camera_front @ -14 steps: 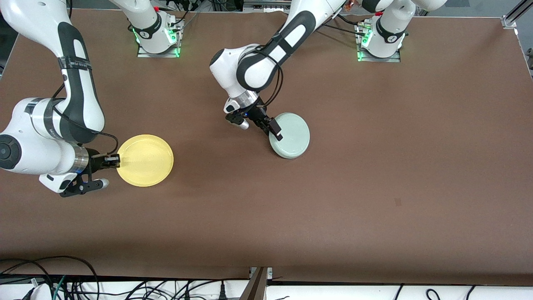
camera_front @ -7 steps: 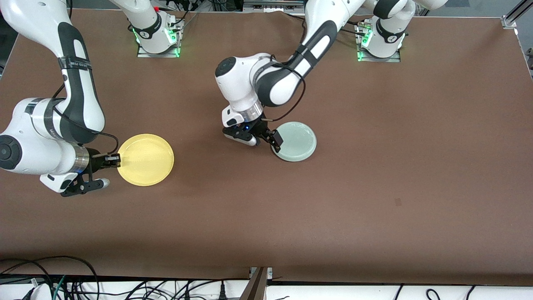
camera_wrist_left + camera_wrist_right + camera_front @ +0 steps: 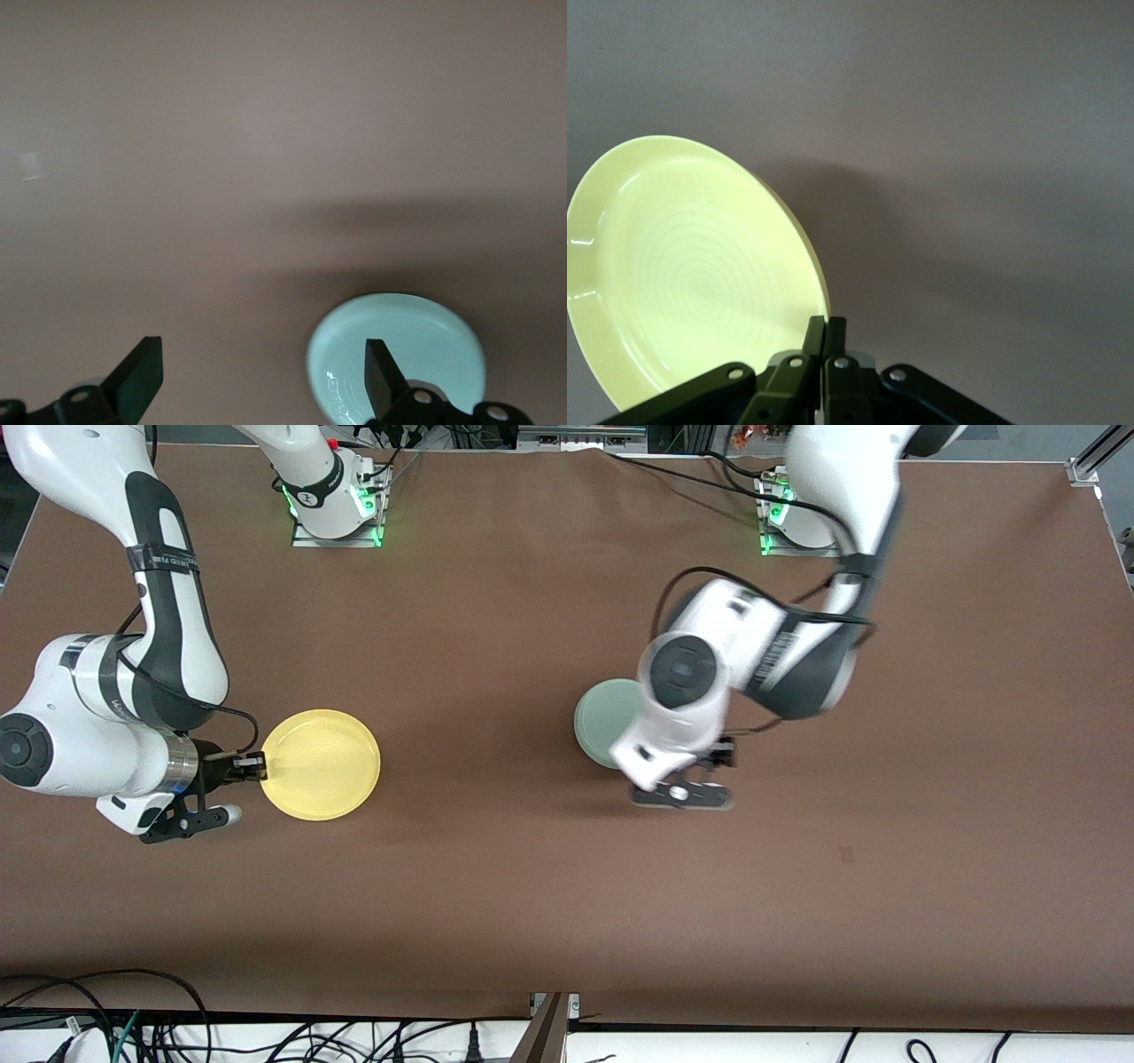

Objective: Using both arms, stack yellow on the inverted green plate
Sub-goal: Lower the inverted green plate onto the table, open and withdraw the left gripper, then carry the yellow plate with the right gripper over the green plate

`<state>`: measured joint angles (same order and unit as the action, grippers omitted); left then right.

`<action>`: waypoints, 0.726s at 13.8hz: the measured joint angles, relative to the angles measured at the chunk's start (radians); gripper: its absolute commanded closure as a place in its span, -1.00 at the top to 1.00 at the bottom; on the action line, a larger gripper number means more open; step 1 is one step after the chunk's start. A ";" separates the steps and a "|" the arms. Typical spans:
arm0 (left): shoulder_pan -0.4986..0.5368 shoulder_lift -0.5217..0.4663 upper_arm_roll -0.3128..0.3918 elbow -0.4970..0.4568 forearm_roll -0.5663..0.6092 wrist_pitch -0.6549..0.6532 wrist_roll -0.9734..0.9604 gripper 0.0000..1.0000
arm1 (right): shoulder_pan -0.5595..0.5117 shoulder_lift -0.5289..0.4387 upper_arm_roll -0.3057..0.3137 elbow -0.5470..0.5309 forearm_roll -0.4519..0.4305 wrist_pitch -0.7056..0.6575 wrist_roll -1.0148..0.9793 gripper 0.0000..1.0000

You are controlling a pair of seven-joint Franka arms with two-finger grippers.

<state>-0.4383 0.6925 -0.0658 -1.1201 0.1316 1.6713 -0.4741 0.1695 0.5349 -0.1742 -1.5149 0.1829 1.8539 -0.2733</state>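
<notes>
my right gripper (image 3: pixel 252 766) is clamped on the yellow plate's (image 3: pixel 323 764) rim, toward the right arm's end of the surface (image 3: pixel 532 895). my left gripper (image 3: pixel 257 381), released and empty, hangs by the green plate (image 3: pixel 607 717), apparently inverted mid-surface. next: carry yellow across the open stretch between and centre it on green.
</notes>
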 measured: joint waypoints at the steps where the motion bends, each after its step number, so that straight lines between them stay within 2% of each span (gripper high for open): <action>1: 0.050 -0.023 -0.001 0.000 -0.002 -0.038 0.049 1.00 | 0.005 0.000 0.001 0.000 0.001 0.000 0.016 -1.00; 5: 0.227 -0.135 -0.005 -0.006 -0.007 -0.188 0.207 1.00 | 0.073 0.004 0.008 -0.001 0.020 0.001 0.172 -1.00; 10: 0.373 -0.345 -0.003 -0.027 -0.061 -0.363 0.484 1.00 | 0.276 0.009 0.017 -0.030 0.056 0.071 0.576 -1.00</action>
<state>-0.0654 0.3477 -0.0692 -1.1473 0.0703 1.3086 0.0097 0.4458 0.5442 -0.1569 -1.5454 0.2387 1.9252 0.3026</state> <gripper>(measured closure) 0.000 0.982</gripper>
